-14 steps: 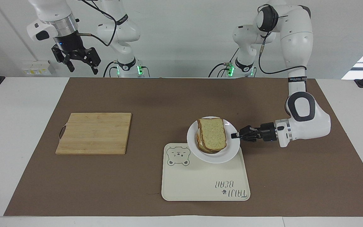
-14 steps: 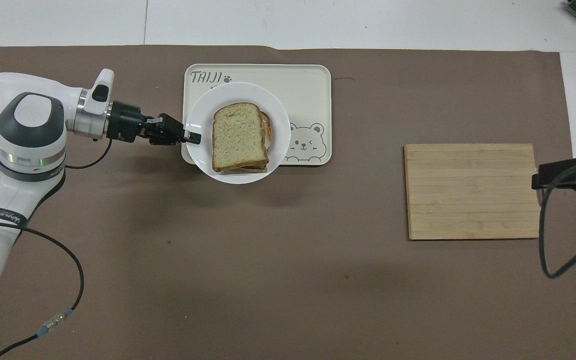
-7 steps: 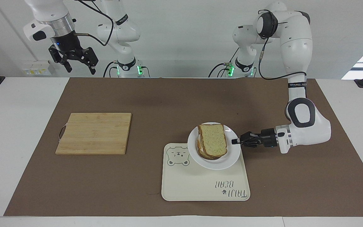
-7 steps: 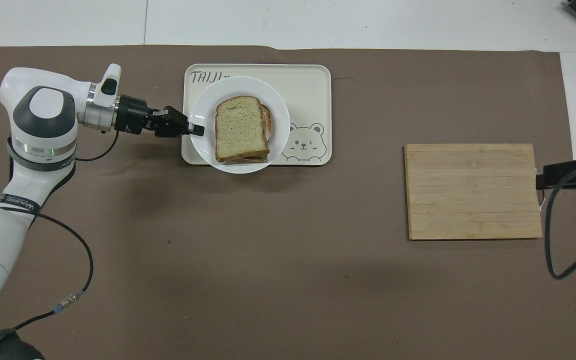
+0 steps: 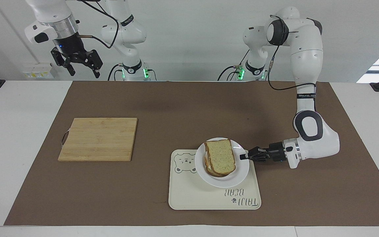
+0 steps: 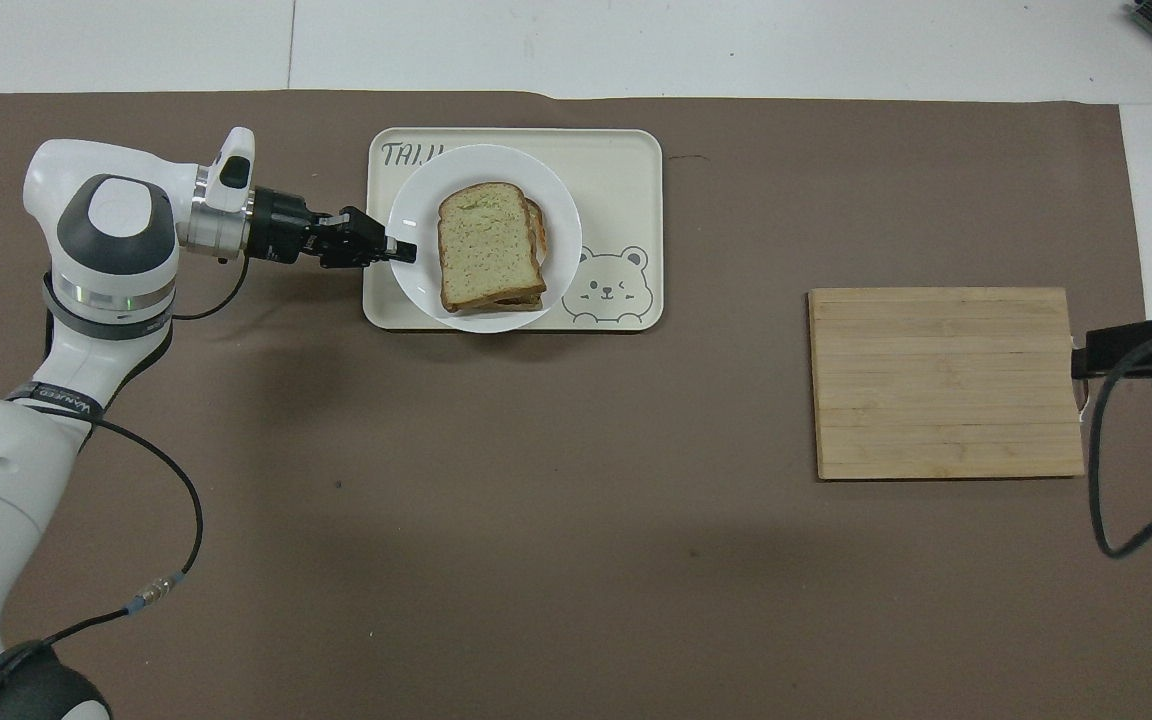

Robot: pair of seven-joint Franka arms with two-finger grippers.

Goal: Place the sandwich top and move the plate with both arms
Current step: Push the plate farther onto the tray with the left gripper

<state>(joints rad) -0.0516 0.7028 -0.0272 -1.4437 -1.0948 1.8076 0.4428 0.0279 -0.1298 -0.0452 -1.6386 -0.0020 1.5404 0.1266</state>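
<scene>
The plate (image 5: 239, 171) is pinched at its rim by the left gripper (image 5: 243, 157), fingers pressed together on the edge facing the left arm's end. The plate sits over the tray (image 5: 202, 197), near its middle. The sandwich top (image 5: 220, 156) lies on the stack on the plate. The right gripper (image 5: 77, 65) waits with fingers spread, raised above the cutting board's end of the mat.

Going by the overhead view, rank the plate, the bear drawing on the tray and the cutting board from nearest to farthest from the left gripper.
1. Plate, rim clamped in the left gripper.
2. Bear drawing, beside the plate.
3. Cutting board, toward the right arm's end.
</scene>
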